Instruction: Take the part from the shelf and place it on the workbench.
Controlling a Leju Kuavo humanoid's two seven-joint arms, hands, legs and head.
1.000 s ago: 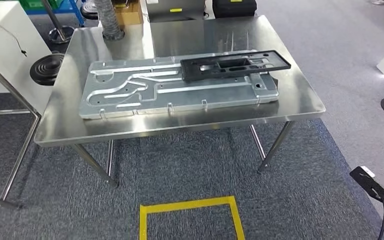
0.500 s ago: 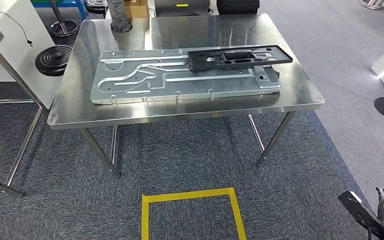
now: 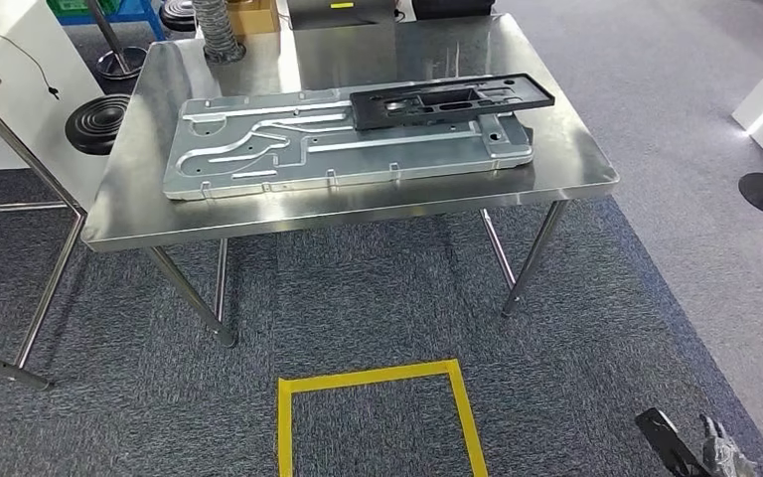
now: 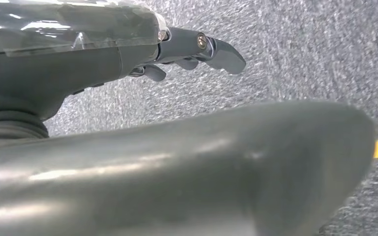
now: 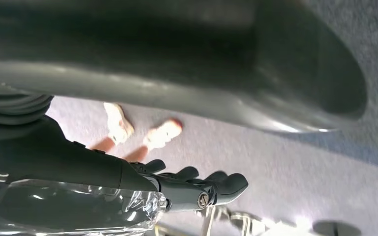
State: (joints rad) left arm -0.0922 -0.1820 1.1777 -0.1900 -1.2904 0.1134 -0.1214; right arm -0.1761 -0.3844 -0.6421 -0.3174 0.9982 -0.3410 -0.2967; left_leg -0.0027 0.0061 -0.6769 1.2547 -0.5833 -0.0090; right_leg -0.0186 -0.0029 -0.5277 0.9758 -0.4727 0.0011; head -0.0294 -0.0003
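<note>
Part, a black flat plastic frame with cut-outs [image 3: 370, 107], in neither hand.

Nearest, low beside the body: right hand [image 3: 720, 455], fingers [image 5: 226, 183] loosely apart, holding nothing. Same for left hand [image 4: 192, 49]: fingers slightly curved, apart, holding nothing, grey carpet behind.

Next out: yellow tape square on the carpet [image 3: 378, 380]. Then the stainless steel counter [image 3: 358, 221], carrying a long silver machined aluminium plate with grooves [image 3: 288, 164]. Farthest, resting on the plate's far right portion, one end overhanging the plate: the frame.

Handling, as a judgement: probably light and stiff, thin rails likely to flex if lifted by one end. Smooth, so prone to sliding on the metal beneath. Best taken by the long outer rails or through a cut-out near the middle.

Only from the head: counter, plate, frame. Only from the right wrist: a person's shoes [image 5: 142, 132] on the floor. Finger detail clearest from the wrists.
</note>
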